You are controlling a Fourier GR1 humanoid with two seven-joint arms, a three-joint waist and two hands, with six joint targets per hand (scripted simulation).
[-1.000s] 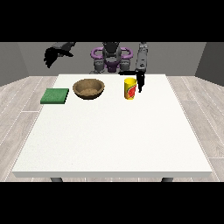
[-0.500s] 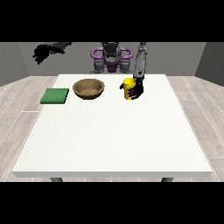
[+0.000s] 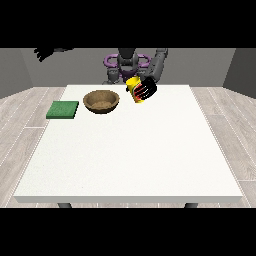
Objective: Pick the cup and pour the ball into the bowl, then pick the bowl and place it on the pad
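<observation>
I see the hand at the view's right (image 3: 147, 89) with its fingers curled around the yellow cup (image 3: 135, 89), grasping it clear of the white table (image 3: 130, 150) and tilted. The brown bowl (image 3: 101, 101) stands on the table just beside and below this hand, toward the view's left; the green pad (image 3: 63, 109) lies farther that way, apart from the bowl. The hand at the view's left (image 3: 46, 52) is raised high, well apart from everything; I cannot tell how its fingers lie. I cannot see the ball.
</observation>
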